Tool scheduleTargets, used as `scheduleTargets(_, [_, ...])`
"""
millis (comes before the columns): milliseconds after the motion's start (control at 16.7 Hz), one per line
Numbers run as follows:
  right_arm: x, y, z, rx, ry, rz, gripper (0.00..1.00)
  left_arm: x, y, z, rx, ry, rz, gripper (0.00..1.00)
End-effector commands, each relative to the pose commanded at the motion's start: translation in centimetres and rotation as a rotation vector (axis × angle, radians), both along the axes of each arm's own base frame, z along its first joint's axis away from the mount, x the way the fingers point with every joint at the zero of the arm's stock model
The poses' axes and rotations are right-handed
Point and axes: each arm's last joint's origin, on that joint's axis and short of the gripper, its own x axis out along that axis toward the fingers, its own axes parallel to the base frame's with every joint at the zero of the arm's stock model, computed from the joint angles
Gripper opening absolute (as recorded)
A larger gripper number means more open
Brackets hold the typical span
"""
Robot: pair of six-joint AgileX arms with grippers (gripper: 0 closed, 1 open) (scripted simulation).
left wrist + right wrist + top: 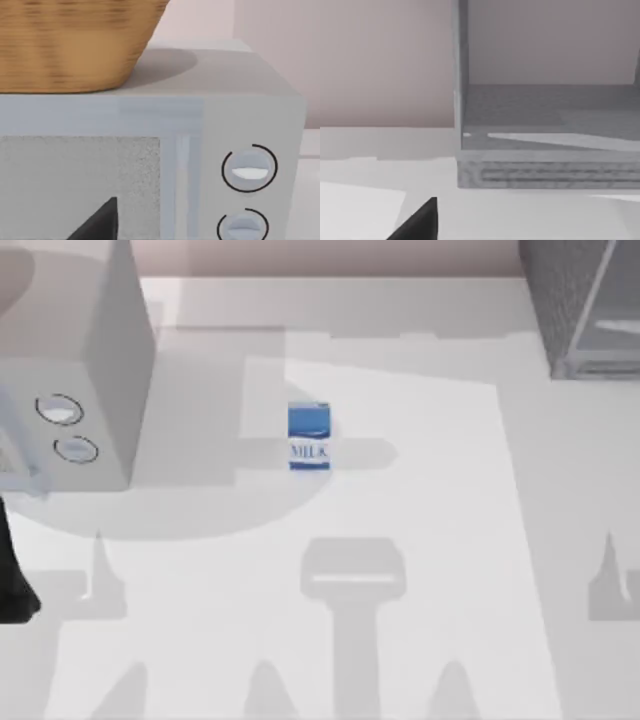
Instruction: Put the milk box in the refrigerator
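A: Where does the milk box (309, 437) sit?

B: Upright, a little above the centre of the top view and slightly left of the middle, alone on the white table (420, 540). Its long axis runs vertical, and the white band lettered MILK faces the lower edge of the frame.

A: And the refrigerator (580, 305)?

B: In the upper right corner of the top view, well apart from the carton. The right wrist view looks into it: the compartment (545, 110) seems open, with a bare floor inside.

A: Which arm is nearer?

B: Hard to say. A dark piece of the left arm (15, 580) shows at the left edge of the top view, with the carton up and to the right of it. A dark tip of the left gripper (100, 222) and of the right gripper (420, 222) shows low in each wrist view, but I cannot tell whether either pair of fingers is apart or closed.

A: What is the left wrist facing?

B: The pale box with two dials (249, 169), a wicker basket (75, 45) resting on top. Since the refrigerator lies to the right, I'd judge the right arm the better choice.
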Motion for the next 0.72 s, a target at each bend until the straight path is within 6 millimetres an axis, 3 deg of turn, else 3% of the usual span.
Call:
scheduleTargets(300, [0.2,0.2,0.7,0.009,0.007,0.008,1.0,0.0,0.0,0.0,0.0,0.0,0.0,1.0])
scheduleTargets(540, [1.5,1.1,3.2,0.034,0.041,0.024,1.0,0.0,0.0,0.0,0.0,0.0,0.0,1.0])
scheduleTargets(720, [3.8,2.6,5.6,0.052,0.078,0.033,1.0,0.0,0.0,0.0,0.0,0.0,0.0,1.0])
